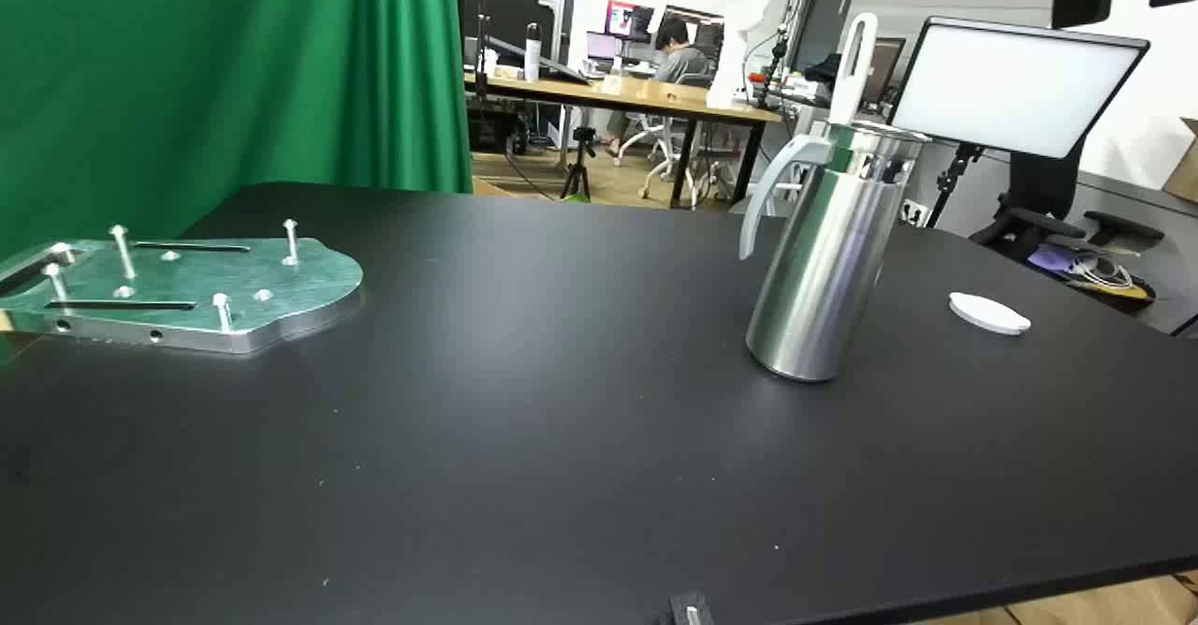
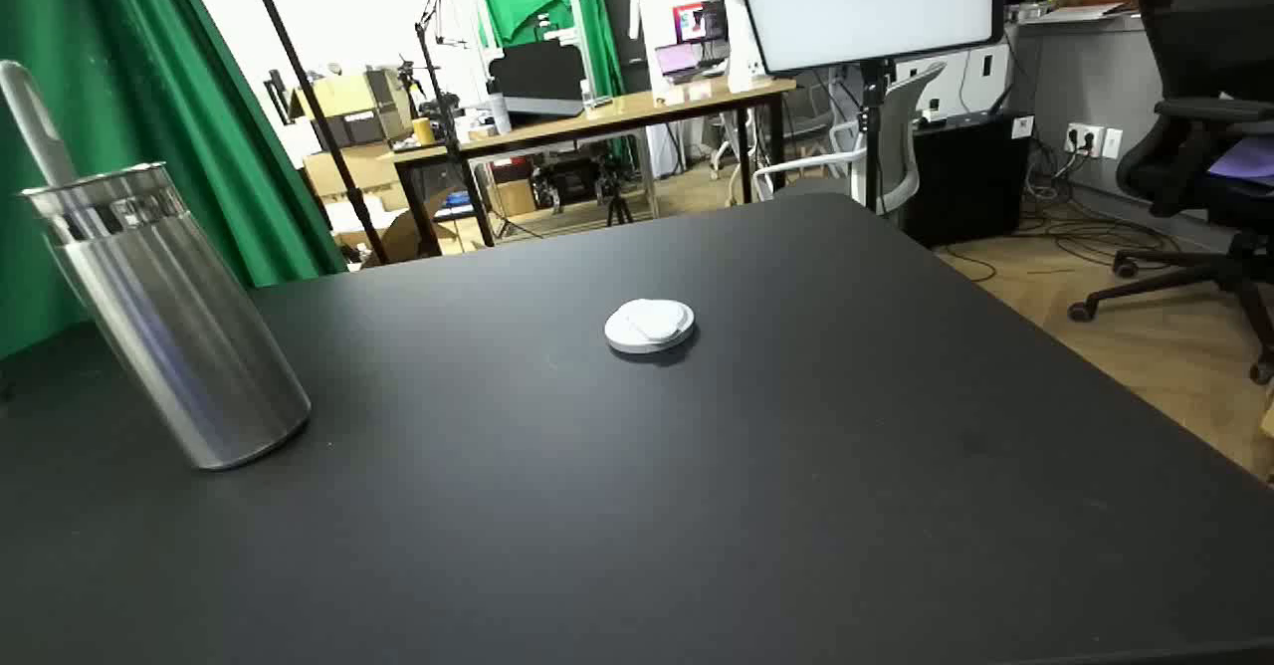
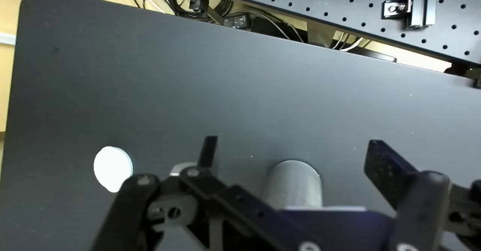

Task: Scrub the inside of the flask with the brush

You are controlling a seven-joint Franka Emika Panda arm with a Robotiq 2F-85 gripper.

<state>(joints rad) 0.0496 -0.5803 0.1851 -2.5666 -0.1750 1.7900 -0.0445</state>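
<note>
The flask (image 1: 828, 260), a shiny steel cylinder with a pale curved handle (image 1: 772, 185), stands on the black table. It also shows in an exterior view (image 2: 189, 336) at the left edge. The brush (image 1: 852, 73) stands in it with its pale looped handle sticking out of the mouth, also in an exterior view (image 2: 40, 127). The brush's head is hidden inside the flask. In the wrist view my gripper (image 3: 293, 149) is open, its fingers wide apart with nothing between the tips. The flask's lower body (image 3: 295, 185) shows below and between the fingers; its upper part is hidden behind the gripper.
A small white lid-like disc (image 1: 989, 313) lies on the table (image 2: 697, 506), also in the wrist view (image 3: 112, 168). A metal plate with upright pegs (image 1: 225, 279) lies at the table's left side in an exterior view. A perforated metal board (image 3: 360, 3) runs beyond the table edge.
</note>
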